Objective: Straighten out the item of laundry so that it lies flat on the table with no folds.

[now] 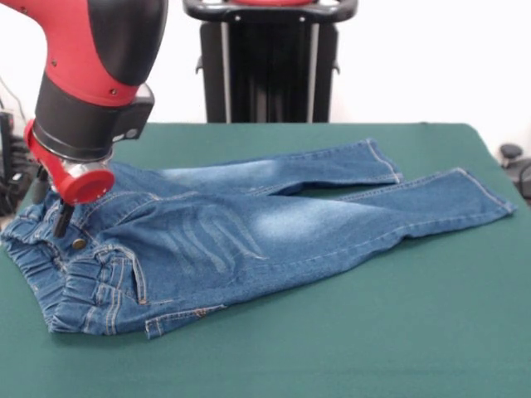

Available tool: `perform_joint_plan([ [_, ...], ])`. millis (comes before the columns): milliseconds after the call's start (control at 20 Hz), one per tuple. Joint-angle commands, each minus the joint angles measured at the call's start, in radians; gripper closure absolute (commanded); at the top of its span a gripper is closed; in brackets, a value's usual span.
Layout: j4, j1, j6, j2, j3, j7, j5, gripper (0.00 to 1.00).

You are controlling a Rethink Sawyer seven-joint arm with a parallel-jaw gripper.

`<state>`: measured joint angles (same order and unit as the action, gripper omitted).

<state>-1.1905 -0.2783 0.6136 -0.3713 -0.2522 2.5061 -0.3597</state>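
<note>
The small pair of blue denim jeans [224, 236] lies on the dark green table [373, 340], left of its middle. The elastic waistband [58, 274] is bunched at the left, with the metal button [79, 244] showing. Both legs stretch to the right and lie mostly flat, the far one ending at a hem [383, 162] and the near one at a hem [489, 199]. A small flap of denim is turned over at the near edge [170, 319]. My gripper [60, 217] hangs from the red and black arm [91, 91] and hovers above the waistband by the button. The arm hides its state.
The black pedestal [267, 66] stands at the table's far side. Dark objects sit off the table at the right edge [513, 157] and the left edge [8, 166]. Bare green cloth lies in front of and to the right of the jeans.
</note>
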Motion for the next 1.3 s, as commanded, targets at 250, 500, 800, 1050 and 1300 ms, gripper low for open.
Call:
perform_joint_plan([
  [250,-0.185,-0.017,-0.064,0.028,0.096,-0.006,0.004,0.00],
  [500,-0.267,-0.105,-0.091,-0.003,0.205,-0.088,0.032,0.00],
  [800,-0.307,-0.146,-0.053,-0.028,0.272,-0.129,0.019,0.00],
  [1050,-0.333,-0.171,-0.133,-0.026,0.289,-0.123,-0.031,0.00],
  [1300,-0.350,-0.219,-0.230,-0.019,0.350,-0.132,-0.057,0.00],
])
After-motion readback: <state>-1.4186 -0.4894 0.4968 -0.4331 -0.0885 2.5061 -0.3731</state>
